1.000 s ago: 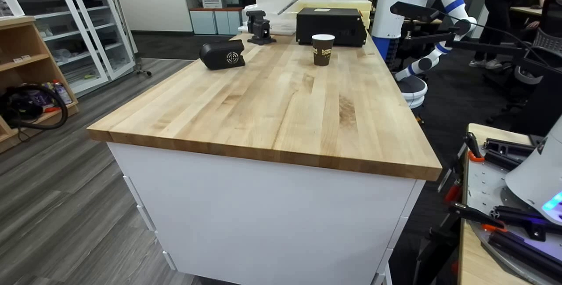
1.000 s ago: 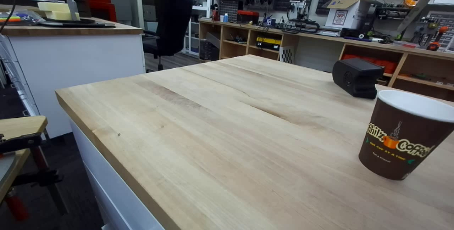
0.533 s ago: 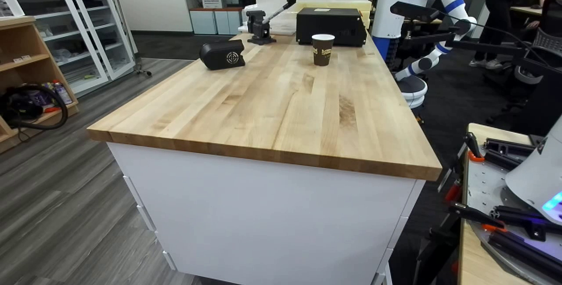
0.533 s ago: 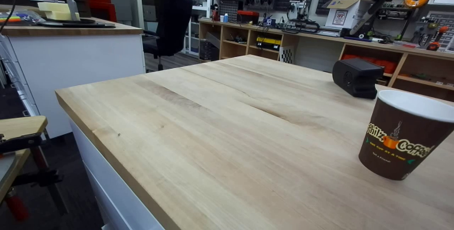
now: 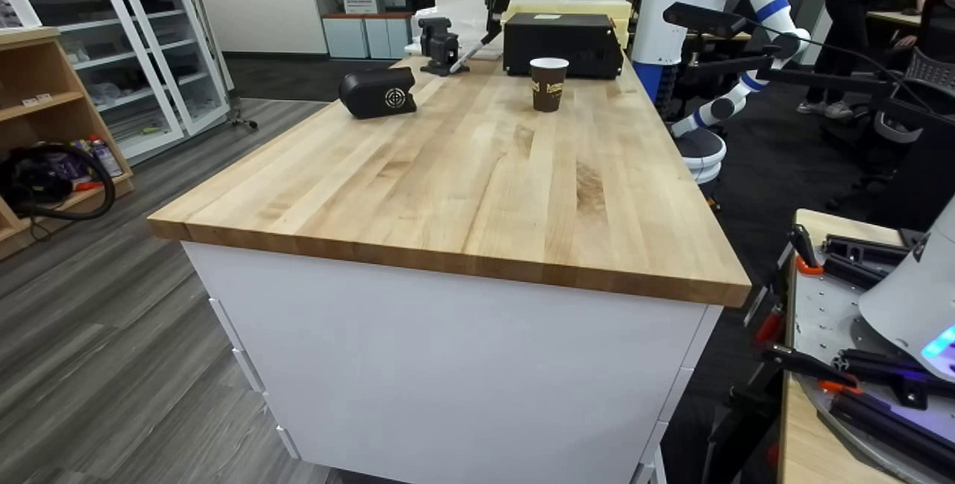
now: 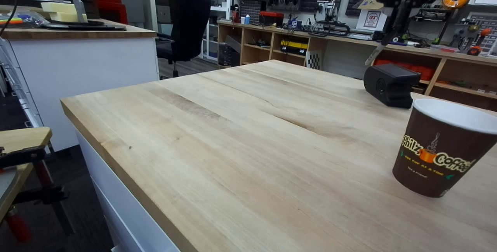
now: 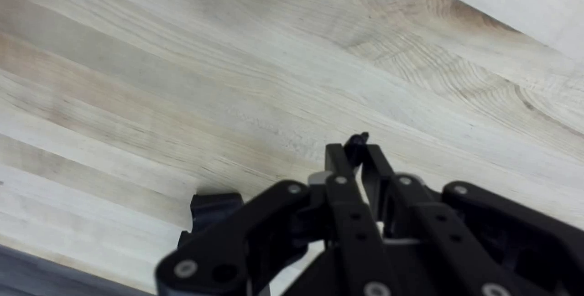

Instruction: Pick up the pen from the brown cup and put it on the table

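over the table (image 5: 462,171) slants a grey pen (image 6: 376,53).

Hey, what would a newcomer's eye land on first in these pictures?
Probably the cup, upright on the table and large at the right edge of an exterior view. Next, the gripper above the table, holding the slanted pen. The black block sits beyond the cup in that exterior view.

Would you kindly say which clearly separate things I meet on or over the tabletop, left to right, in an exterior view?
Black boxy device, dark vise-like object, gripper, brown cup.
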